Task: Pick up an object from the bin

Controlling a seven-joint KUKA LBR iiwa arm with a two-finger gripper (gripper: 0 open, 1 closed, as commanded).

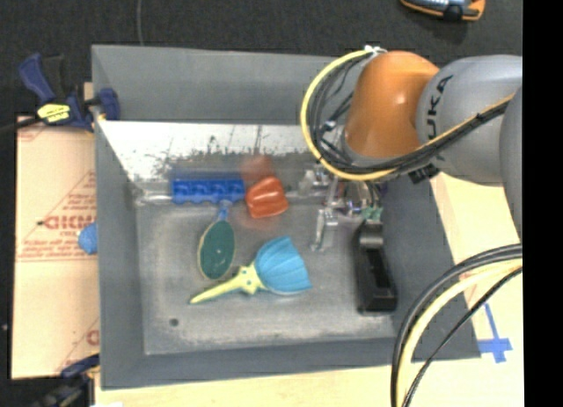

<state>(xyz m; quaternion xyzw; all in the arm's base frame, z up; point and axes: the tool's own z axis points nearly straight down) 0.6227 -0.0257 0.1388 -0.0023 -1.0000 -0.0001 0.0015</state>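
Arm [475, 115] in (from rt); pincer [327, 225] low, beside orange toy [265, 197].

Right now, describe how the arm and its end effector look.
The arm is rounded and silver-grey, with black KUKA lettering. An orange dome cover caps its wrist, and yellow and black cables loop around the cover. The end effector is small and made of silvery metal.

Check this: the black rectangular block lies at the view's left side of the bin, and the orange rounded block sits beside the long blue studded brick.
One thing is wrong: the camera view shows the black rectangular block at the view's right side of the bin, near the gripper. The orange rounded block does sit beside the long blue studded brick.
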